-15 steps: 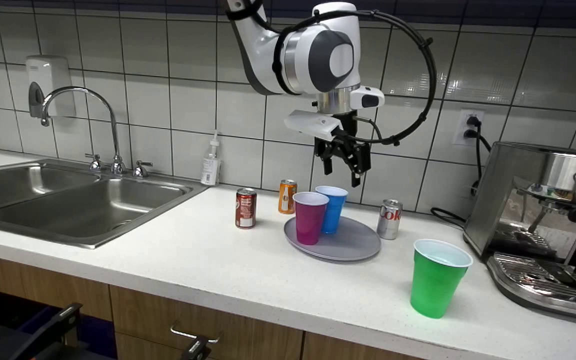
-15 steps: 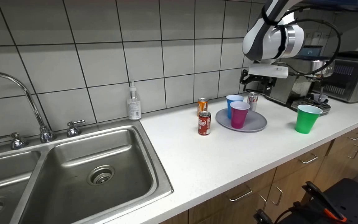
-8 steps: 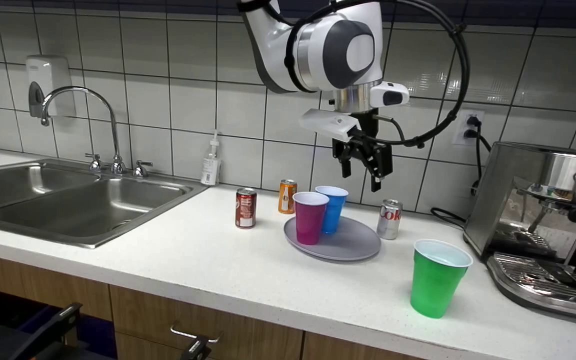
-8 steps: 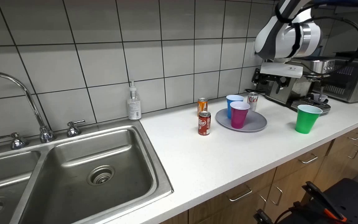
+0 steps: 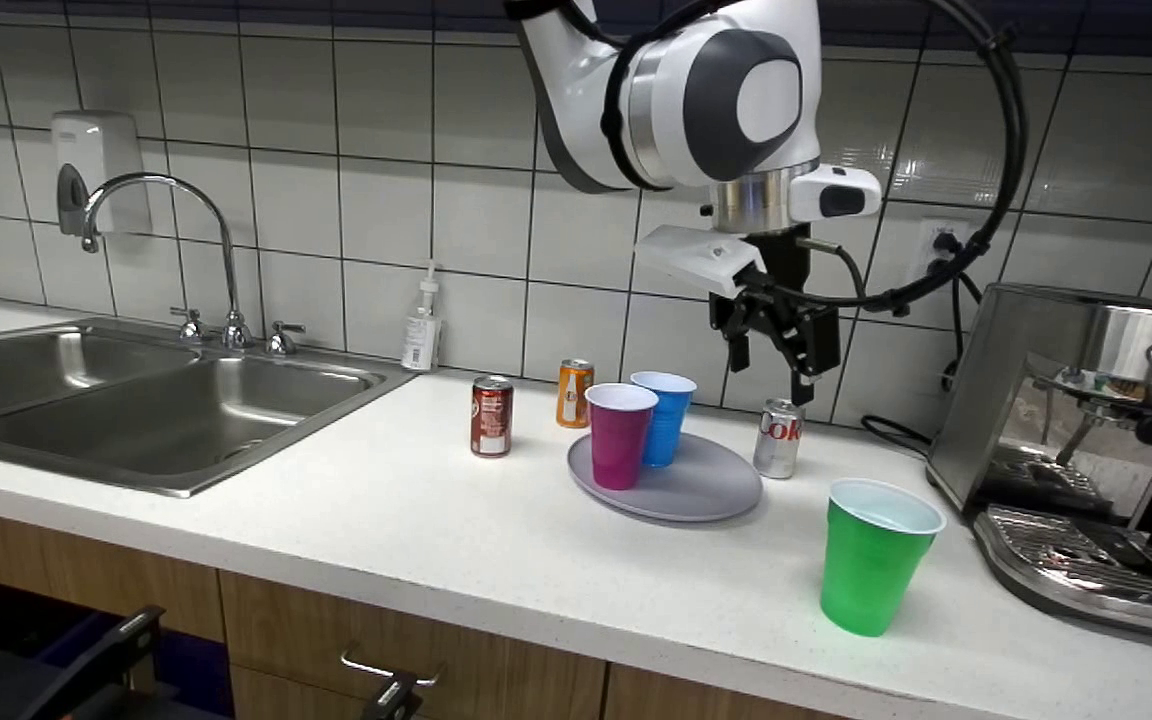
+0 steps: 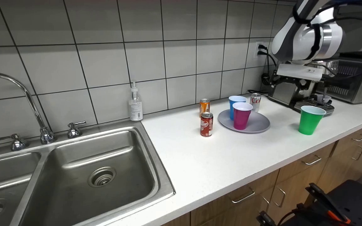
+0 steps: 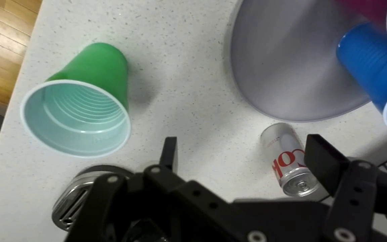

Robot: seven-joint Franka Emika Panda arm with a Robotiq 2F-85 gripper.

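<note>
Silver can (image 7: 287, 158): we are seeing it upright on the tabletop (image 7: 186, 84), just beside the plate (image 7: 294, 67). We are finding the hand (image 7: 244, 151) empty, jaws apart. We are judging that an off-centre descent could be toppling the can, one jaw striking its rim. Both exterior views are showing us the hand's height; only the wrist view is letting us look deep into the green cup (image 7: 84, 111).

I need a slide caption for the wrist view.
Open claw over the counter; silver can, green cup, blue cup and gray plate in view.
</note>
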